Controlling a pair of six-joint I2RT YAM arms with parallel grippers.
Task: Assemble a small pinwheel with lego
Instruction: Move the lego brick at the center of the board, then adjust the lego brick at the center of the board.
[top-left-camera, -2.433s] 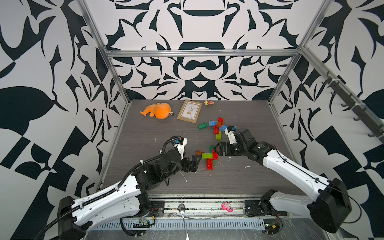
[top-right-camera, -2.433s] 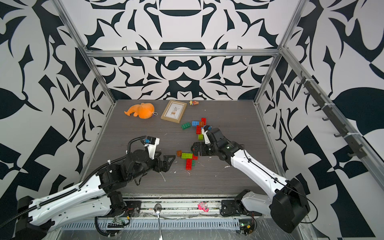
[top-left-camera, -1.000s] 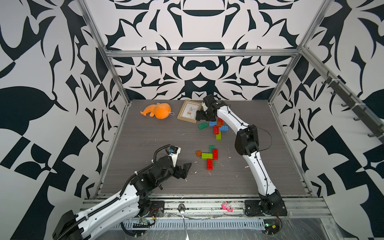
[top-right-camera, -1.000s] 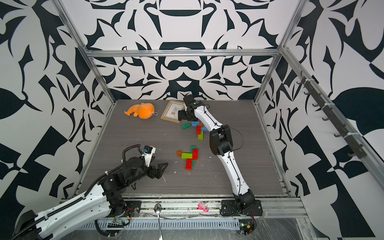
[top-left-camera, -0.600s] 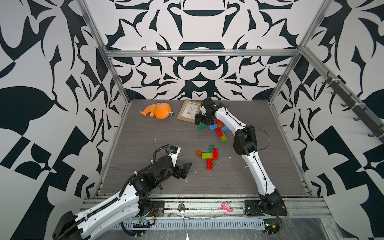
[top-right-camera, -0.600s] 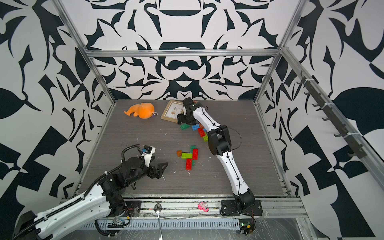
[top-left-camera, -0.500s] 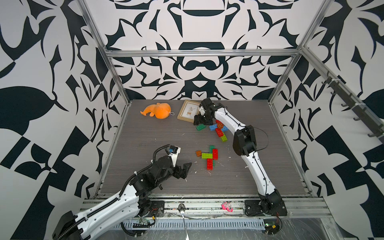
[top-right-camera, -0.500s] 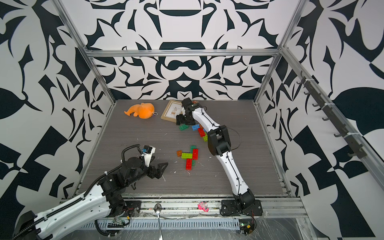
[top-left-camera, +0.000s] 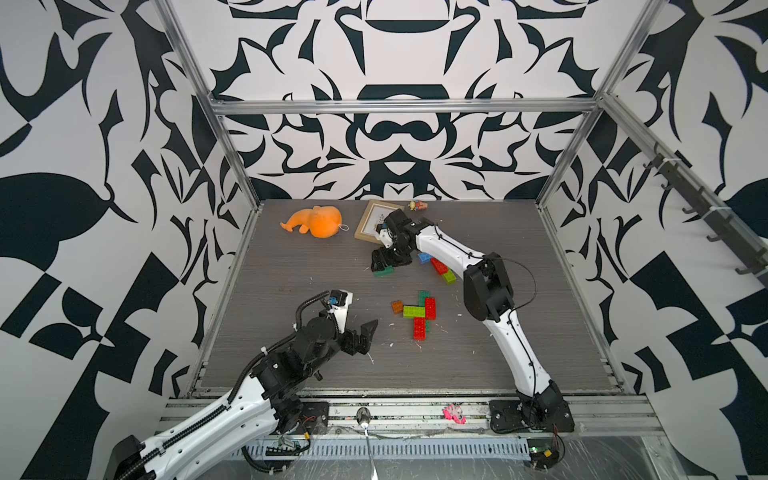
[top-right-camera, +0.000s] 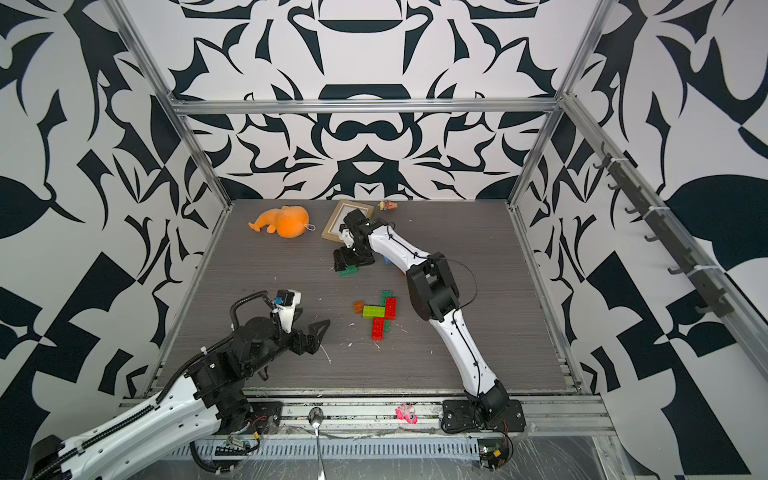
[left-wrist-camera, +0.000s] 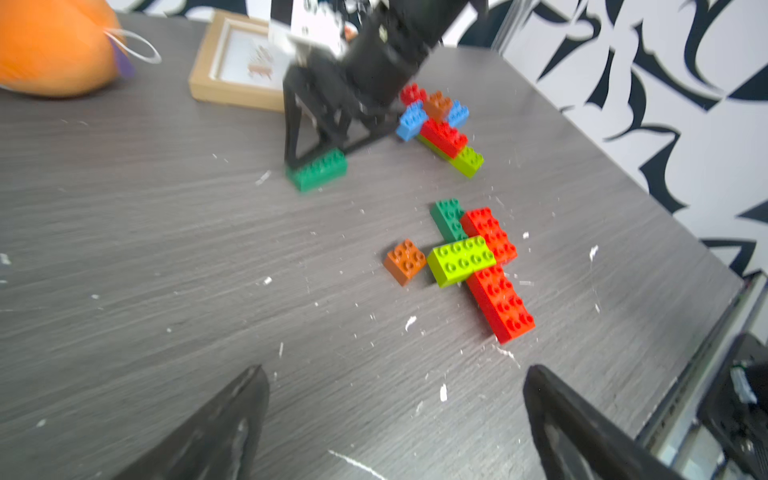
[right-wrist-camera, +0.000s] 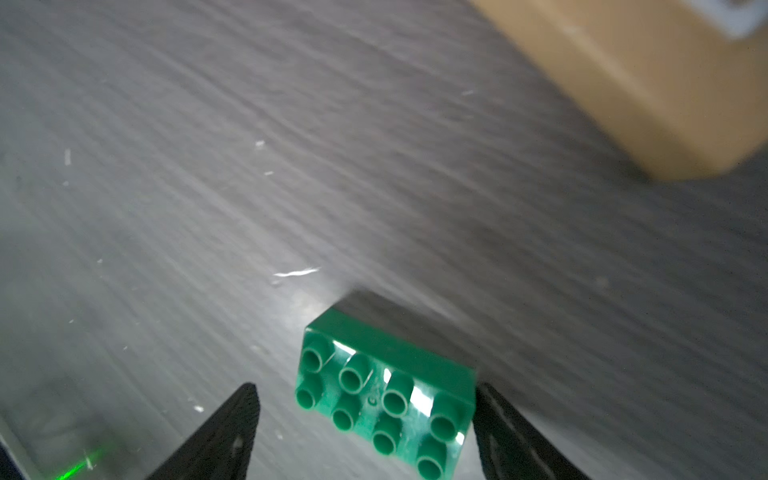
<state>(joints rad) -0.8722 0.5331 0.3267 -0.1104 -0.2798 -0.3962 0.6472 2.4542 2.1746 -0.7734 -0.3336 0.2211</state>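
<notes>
A loose dark green lego brick lies studs-up on the table between the fingers of my open right gripper. One finger touches its end; the other stands apart. Nearer the front sits a joined cluster of lime, red and dark green bricks, with an orange-brown square brick beside it. A second cluster of blue, red and lime bricks lies partly under the right arm. My left gripper hovers open and empty, left of the front cluster.
An orange plush toy and a wooden picture frame lie at the back, the frame just behind the right gripper. A small figurine stands by the back wall. White flecks litter the table.
The right arm left the front cluster, reached to the back by the frame, then came down over the dark green brick with its jaws narrowing slightly. The left arm drew back from the front cluster.
</notes>
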